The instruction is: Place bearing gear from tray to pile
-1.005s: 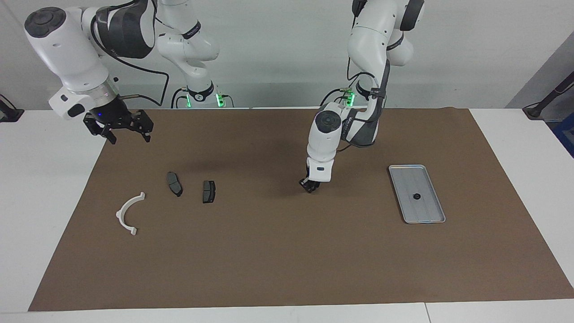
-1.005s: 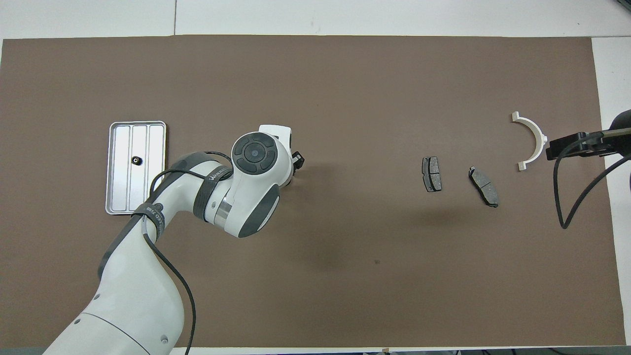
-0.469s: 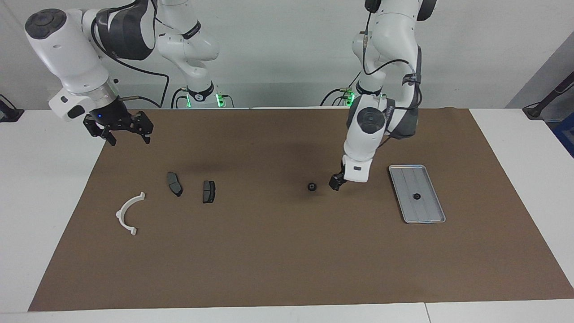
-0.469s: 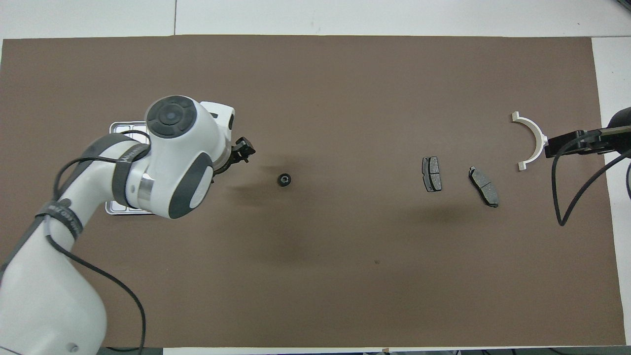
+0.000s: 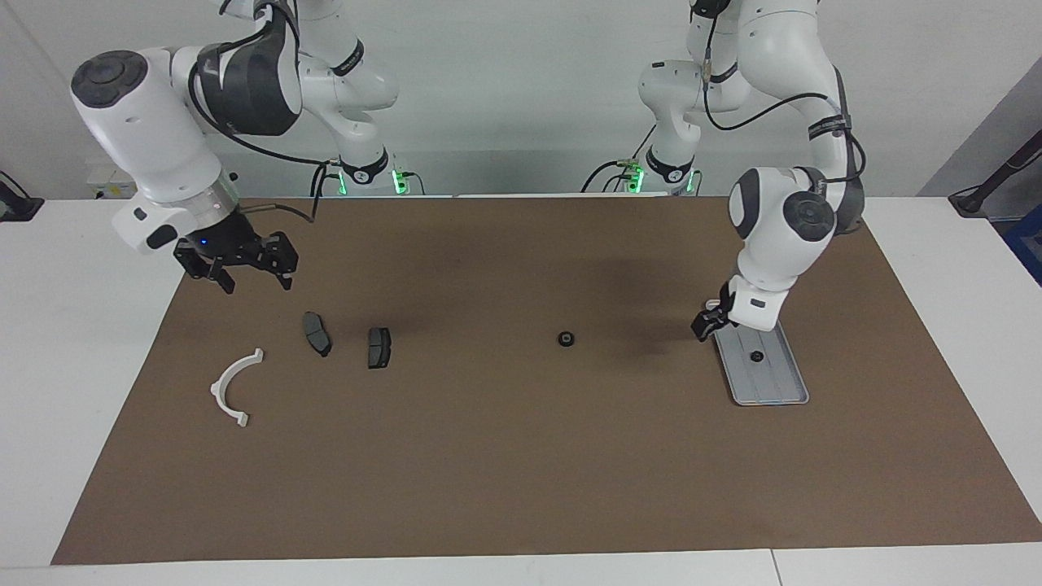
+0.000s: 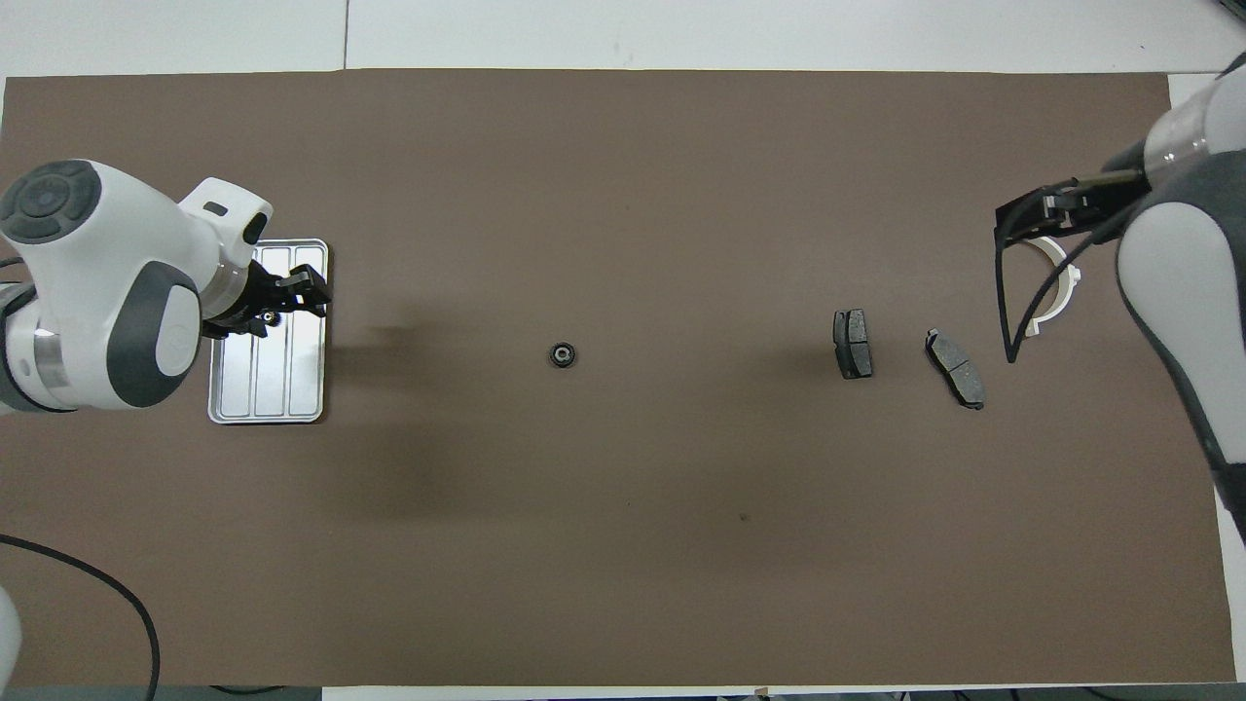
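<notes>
Two bearing gears are seen. One bearing gear lies alone on the brown mat near its middle, well apart from the pile. The other bearing gear rests in the tray, which is set toward the left arm's end of the mat.

The left arm is bent over that end, with its wrist turned down. The left gripper is held low over the tray's rim, on the side toward the mat's middle. Its jaws are apart.

The right arm is raised at its own end of the mat. The right gripper is held in the air with its jaws apart and nothing between them, over the mat's edge beside the white bracket. The two brake pads are laid beside that bracket.

A second ago the left gripper was lowered where the lone gear now lies. It has since been carried back to the tray. The right gripper has been shifted slightly toward the pads.
</notes>
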{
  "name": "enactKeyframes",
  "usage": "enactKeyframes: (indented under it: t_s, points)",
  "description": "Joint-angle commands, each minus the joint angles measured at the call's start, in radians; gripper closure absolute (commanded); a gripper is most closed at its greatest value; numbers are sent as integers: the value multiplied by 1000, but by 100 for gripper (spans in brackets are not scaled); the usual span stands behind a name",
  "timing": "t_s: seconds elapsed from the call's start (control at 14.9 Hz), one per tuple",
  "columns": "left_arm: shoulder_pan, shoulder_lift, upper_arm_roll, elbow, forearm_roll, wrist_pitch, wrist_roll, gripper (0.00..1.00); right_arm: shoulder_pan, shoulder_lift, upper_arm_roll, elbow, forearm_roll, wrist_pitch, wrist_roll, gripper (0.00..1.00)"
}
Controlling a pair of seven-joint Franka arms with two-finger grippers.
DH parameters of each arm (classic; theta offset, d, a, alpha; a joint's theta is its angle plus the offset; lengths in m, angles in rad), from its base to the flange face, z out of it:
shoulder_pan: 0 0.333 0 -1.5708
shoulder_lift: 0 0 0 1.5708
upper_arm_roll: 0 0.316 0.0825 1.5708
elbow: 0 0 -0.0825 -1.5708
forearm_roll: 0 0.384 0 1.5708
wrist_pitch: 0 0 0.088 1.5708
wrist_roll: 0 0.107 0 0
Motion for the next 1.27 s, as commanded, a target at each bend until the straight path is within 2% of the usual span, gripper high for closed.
enactKeyframes:
  t_s: [0.0,0.2,0.33,0.74,1.0,1.21]
  points:
    - [49,-13,-12,-43,6,62,79,43,85,205,3,272,1,-80,149,2]
    - [78,2,-15,-96,6,172,133,47,255,242,-11,294,-16,-66,385,1]
    - [78,19,-15,-106,6,191,136,53,355,259,-9,307,-33,-49,529,1]
    - [81,34,-12,-104,6,220,139,53,596,323,-5,304,-107,23,812,1]
    - [83,50,-12,-104,6,243,140,53,673,395,1,328,-104,115,894,1]
    - [98,56,-12,-106,6,255,144,53,676,405,4,313,-90,191,881,1]
